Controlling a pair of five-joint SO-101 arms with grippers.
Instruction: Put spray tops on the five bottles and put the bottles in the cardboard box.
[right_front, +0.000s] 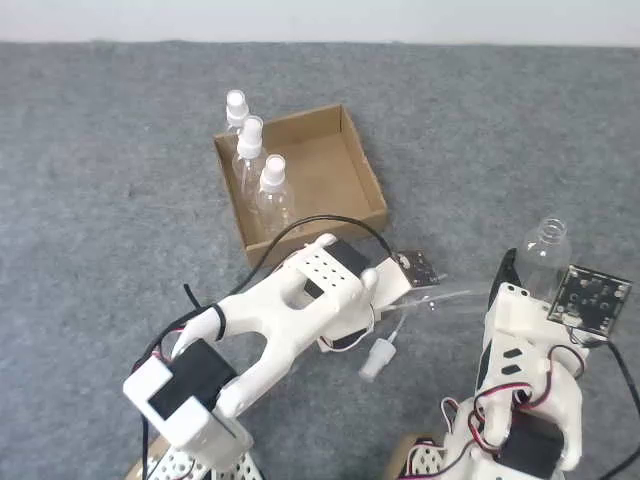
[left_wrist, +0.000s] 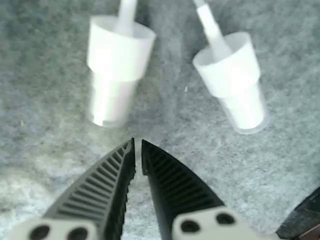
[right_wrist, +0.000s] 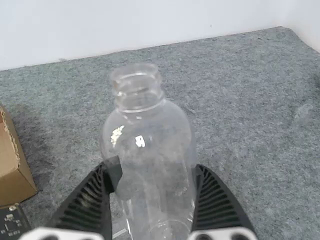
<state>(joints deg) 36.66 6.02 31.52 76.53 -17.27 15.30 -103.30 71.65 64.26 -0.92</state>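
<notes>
Three clear bottles with white spray tops stand along one side of the cardboard box. My right gripper is shut on an uncapped clear bottle, held upright above the carpet at the right. My left gripper hovers low over the carpet, its jaws shut with nothing between them. Just beyond its tips lie two white spray tops, side by side. One spray top lies in front of the left arm's wrist.
Grey carpet covers the table. A corner of the box is near the left arm. A faint clear shape lies between the two arms. Open carpet spreads left and right of the box.
</notes>
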